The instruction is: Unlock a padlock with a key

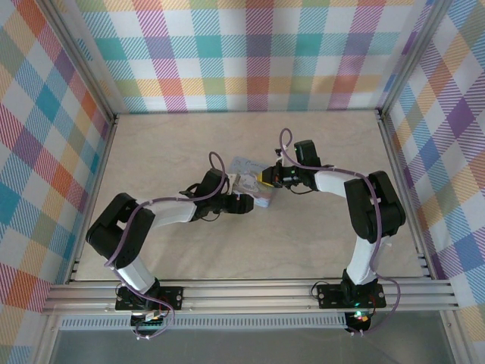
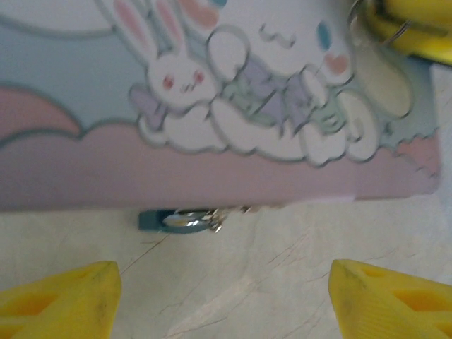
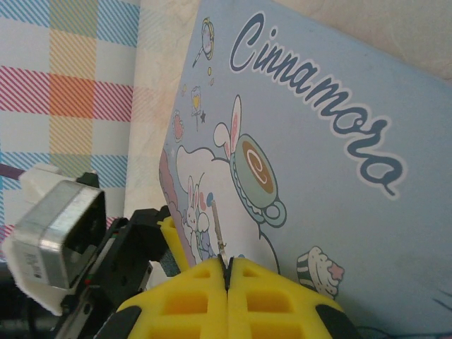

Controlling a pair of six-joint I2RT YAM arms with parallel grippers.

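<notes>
Left arm [image 1: 151, 216], right arm [image 1: 364, 205] elbows-out; right jaws tight on key [image 3: 220, 236] at tin [image 1: 244, 168].

The only wording that can be read stands on the lid of the pale blue tin [image 3: 339, 212], seen from the right wrist: one word in dark blue cursive script, running slantwise down the lid from upper left to lower right, reading "Cinnamoro", with a large looping capital C and the last letter less certain than the others
</notes>
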